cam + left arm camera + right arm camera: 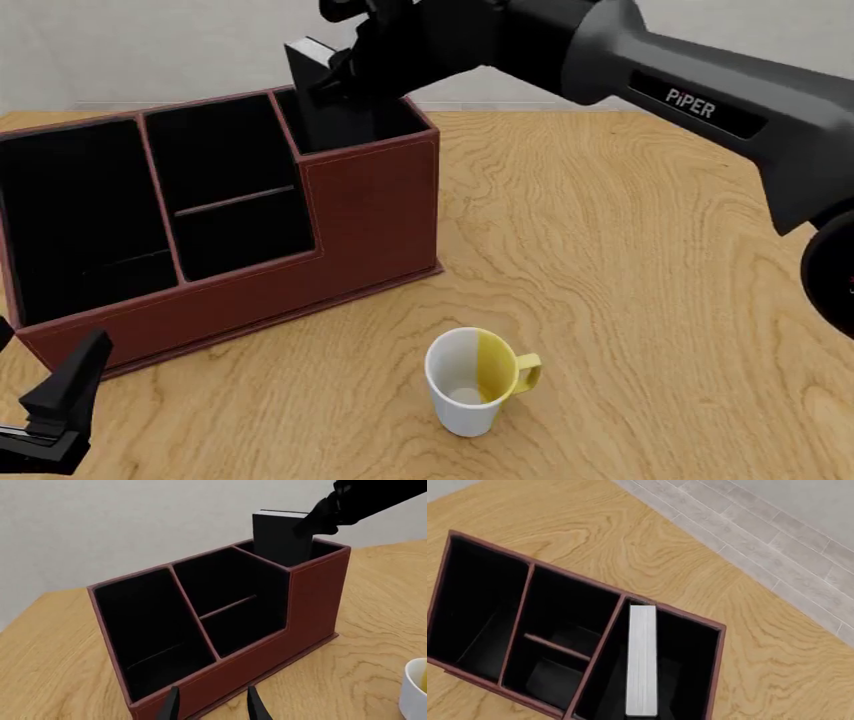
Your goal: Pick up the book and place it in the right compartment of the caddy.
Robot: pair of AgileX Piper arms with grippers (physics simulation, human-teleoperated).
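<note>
Thin black hardcover book with white page edges stands upright inside the narrow right compartment of the reddish-brown leather-look caddy, top part poking above the rim, set against the divider side. Judged stiff and light, smooth covers likely a bit slippery; best hold is a pinch across the two covers near the top edge, which is where the right pincer sits now. Right pincer is at the book's top, roughly 12 o'clock of the caddy in front view, coming down from above; fingers hidden by the arm's bulk, so cannot tell if it is clamped on the book or let go (right wrist view shows only the page edges, no fingertips). Left pincer hangs low near the caddy's front base, about 7 o'clock on the tabletop, fingers apart, holding nothing. White-and-yellow mug stands at 5 o'clock of the caddy, well apart.
</note>
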